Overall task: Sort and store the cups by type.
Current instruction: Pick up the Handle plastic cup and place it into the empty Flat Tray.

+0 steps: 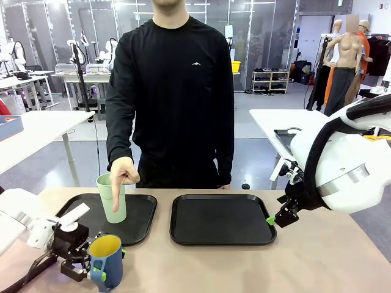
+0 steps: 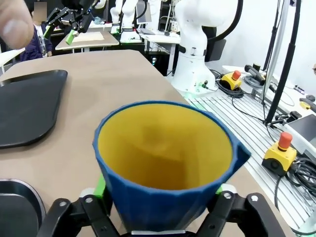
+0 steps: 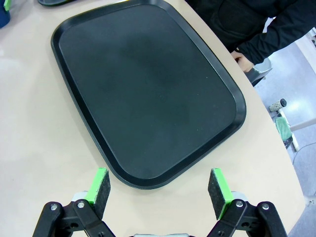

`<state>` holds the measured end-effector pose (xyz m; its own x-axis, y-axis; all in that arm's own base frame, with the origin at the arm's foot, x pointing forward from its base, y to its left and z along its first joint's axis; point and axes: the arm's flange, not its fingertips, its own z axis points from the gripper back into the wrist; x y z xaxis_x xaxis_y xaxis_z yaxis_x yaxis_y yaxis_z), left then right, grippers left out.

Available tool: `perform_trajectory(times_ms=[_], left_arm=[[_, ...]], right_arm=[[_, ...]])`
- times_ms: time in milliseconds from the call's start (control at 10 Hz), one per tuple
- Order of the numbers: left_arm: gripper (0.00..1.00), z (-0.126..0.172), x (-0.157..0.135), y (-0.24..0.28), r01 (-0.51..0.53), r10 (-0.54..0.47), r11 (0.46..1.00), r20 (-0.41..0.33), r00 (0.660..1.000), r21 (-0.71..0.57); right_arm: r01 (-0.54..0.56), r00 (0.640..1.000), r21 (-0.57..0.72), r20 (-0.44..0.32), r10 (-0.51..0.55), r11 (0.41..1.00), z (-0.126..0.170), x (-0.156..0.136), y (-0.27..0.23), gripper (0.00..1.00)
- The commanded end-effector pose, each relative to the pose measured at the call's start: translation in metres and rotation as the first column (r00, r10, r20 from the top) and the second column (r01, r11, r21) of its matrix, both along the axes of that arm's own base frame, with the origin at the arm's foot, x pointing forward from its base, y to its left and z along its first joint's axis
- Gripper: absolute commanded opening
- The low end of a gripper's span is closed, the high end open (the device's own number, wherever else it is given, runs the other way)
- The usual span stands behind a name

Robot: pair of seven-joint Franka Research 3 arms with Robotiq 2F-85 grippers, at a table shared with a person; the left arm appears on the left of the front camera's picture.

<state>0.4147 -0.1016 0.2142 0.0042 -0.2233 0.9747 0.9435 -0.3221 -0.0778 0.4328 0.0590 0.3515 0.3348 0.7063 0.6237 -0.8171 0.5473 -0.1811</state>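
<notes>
While left gripper [image 1: 101,268] clamps upright mug [image 1: 106,259] at table's near-left edge | empty tray [image 1: 221,218] lies right | right gripper [image 3: 160,191] apart, idle.

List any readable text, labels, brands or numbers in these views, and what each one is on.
No readable text in any view.
Person's black shirt: a small pale chest mark, a shape, no letters.
Blue mug, shut in the left pincer: no print.
Mint-green tumbler: no print.
Both black trays: plain.
Yellow button boxes on the floor: any lettering is too small to read.
</notes>
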Motion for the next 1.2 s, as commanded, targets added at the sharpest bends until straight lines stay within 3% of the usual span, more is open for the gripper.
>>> perform_trajectory(times_ms=[0, 100, 200, 300, 400, 500, 800, 1100], left_arm=[[0.64, -0.015, -0.003, 0.002, 0.021, -0.019, 0.999, 0.035, 0.999, -0.046], [0.61, -0.014, -0.004, 0.001, 0.035, -0.034, 0.998, 0.033, 0.999, -0.044], [0.45, -0.014, -0.004, 0.001, 0.037, -0.036, 0.999, 0.024, 0.999, -0.040], [0.61, -0.014, -0.004, 0.000, 0.035, -0.035, 0.999, 0.019, 0.999, -0.035], [0.25, -0.012, -0.006, -0.003, 0.036, -0.034, 0.999, 0.041, 0.999, -0.029], [0.53, -0.009, -0.011, -0.009, 0.023, -0.021, 0.999, 0.048, 0.999, -0.031], [0.53, 0.004, -0.014, -0.042, 0.001, -0.003, 0.999, 0.071, 0.997, 0.032], [0.53, 0.016, -0.006, -0.100, -0.087, 0.083, 0.996, 0.106, 0.991, 0.034]], right_arm=[[0.001, 1.000, 0.000, 0.001, -0.001, 1.000, 0.000, 0.000, 0.001, 1.00], [0.001, 1.000, 0.000, 0.001, -0.001, 1.000, 0.000, 0.000, 0.001, 1.00], [0.001, 1.000, 0.000, 0.001, -0.001, 1.000, 0.000, 0.000, 0.001, 1.00], [0.001, 1.000, 0.000, 0.001, -0.001, 1.000, 0.000, 0.000, 0.001, 1.00], [0.001, 1.000, 0.000, 0.001, -0.001, 1.000, 0.000, 0.000, 0.001, 1.00], [0.001, 1.000, 0.000, 0.001, -0.001, 1.000, 0.000, 0.000, 0.001, 1.00], [0.001, 1.000, 0.000, 0.001, -0.001, 1.000, 0.000, 0.000, 0.001, 1.00], [0.001, 1.000, 0.000, 0.001, -0.001, 1.000, 0.000, 0.000, 0.001, 1.00]])
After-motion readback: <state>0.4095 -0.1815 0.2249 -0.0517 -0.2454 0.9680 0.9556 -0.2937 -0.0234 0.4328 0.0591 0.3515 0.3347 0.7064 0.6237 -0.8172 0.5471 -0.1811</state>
